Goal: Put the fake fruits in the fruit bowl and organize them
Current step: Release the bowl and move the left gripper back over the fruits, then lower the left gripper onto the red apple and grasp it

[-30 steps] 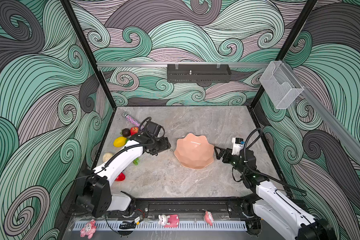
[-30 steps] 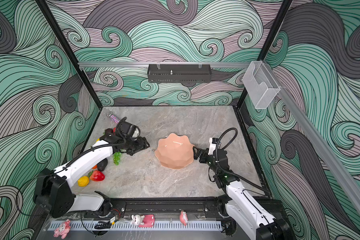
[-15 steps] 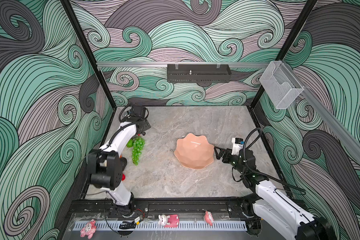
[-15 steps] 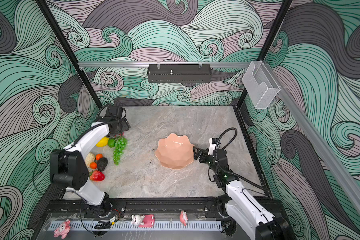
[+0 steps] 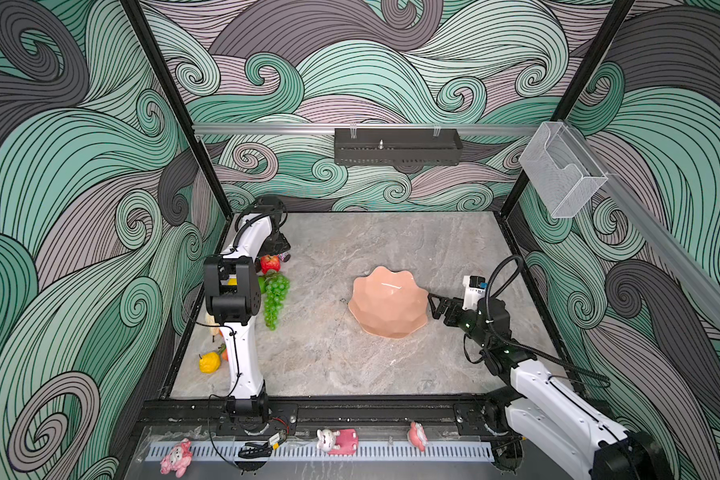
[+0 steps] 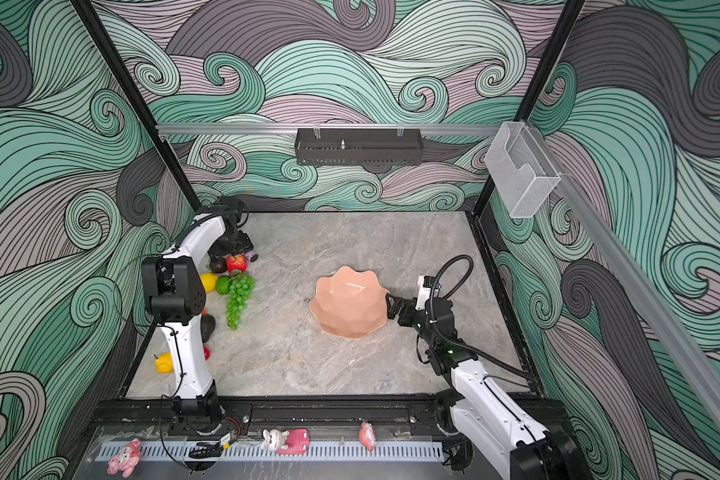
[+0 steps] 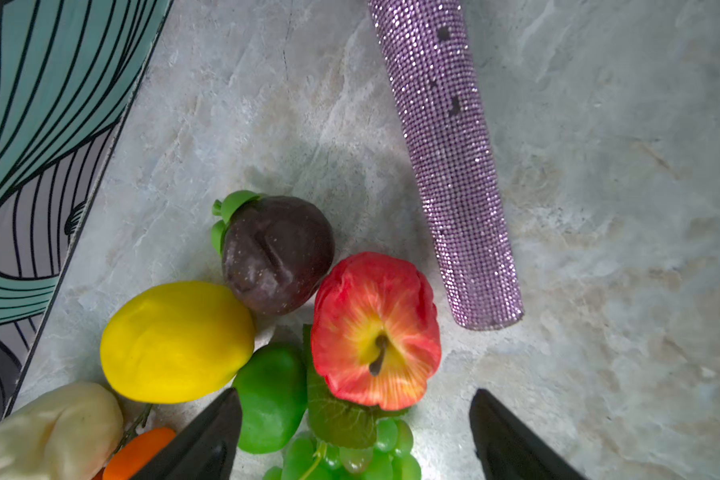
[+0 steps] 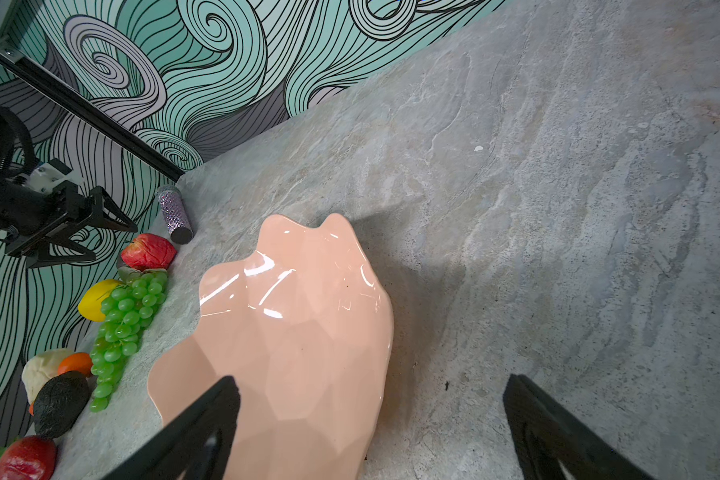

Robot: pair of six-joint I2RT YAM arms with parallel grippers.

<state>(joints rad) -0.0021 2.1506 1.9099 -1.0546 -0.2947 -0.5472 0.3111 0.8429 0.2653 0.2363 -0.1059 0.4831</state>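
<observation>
I am looking down on the marble table (image 5: 391, 249), with the salmon fruit bowl (image 5: 385, 305) upright near its middle and nothing in it. My left arm (image 5: 233, 291) stands folded along the left wall, and in both top views its dark elbow block covers part of the fruit pile.

The left gripper (image 7: 355, 395) hangs over the far end of that pile, jaws spread wide and holding nothing. The right gripper (image 8: 371, 381) is just as wide and also empty. One of its fingers (image 8: 208, 415) sits just beside the bowl's near wall; I cannot tell whether it touches.

All the fruit lies by the left wall, well apart from the bowl. The grape bunch (image 5: 276, 299) stretches along the pile's inner edge. The sparkly tube (image 7: 449, 166) lies just beside the apple (image 7: 375, 332). The mangosteen (image 7: 277, 253), lemon (image 7: 175, 340) and lime (image 7: 269, 395) crowd against the apple, with the lime partly behind a finger.

The pear (image 7: 55, 428) and orange (image 7: 142, 449) are cut off by the wrist frame. The avocado (image 6: 207, 327) peeks from behind the arm. A small yellow fruit (image 5: 210, 362) sits alone near the front; I cannot make out its kind.
</observation>
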